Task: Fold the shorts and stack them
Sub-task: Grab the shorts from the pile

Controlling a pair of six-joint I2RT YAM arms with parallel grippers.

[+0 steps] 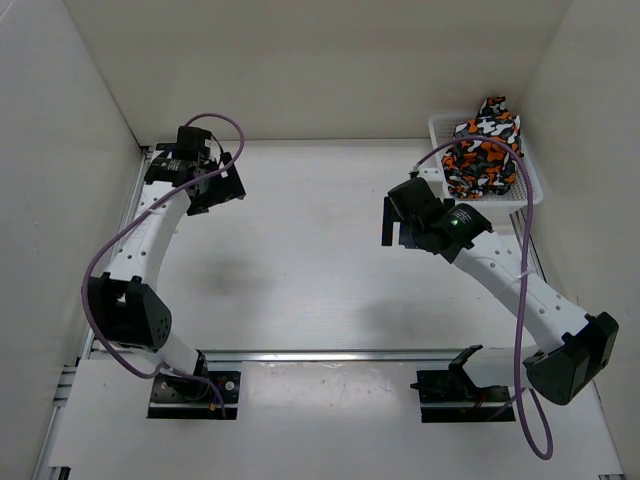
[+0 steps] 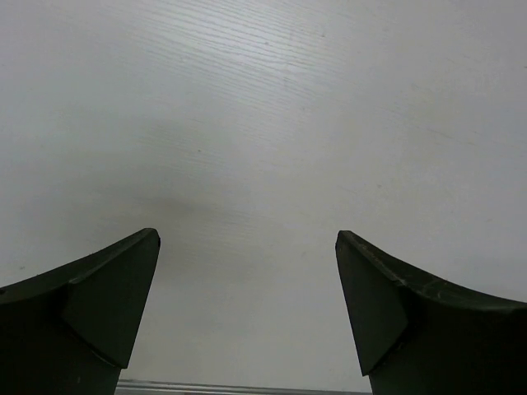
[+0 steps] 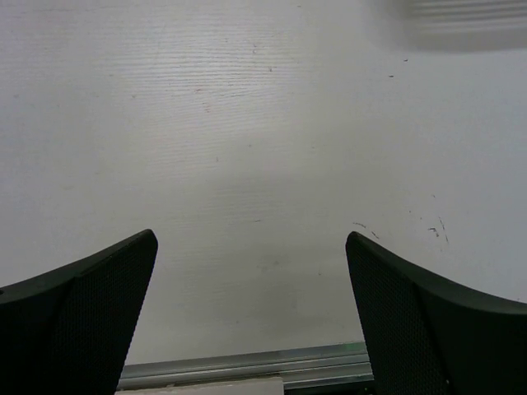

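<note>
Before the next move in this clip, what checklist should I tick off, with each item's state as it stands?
1. Left jaws open and empty: ok; only bare table shows between them.
2. Right jaws open and empty: ok.
3. Shorts found: ok, heaped in the basket at the far right corner.
4. Shorts folded: not ok, they are a crumpled heap.
5. Number of shorts in the heap: cannot tell.
6. Room to fold in the middle of the table: ok, nothing lies there.
</note>
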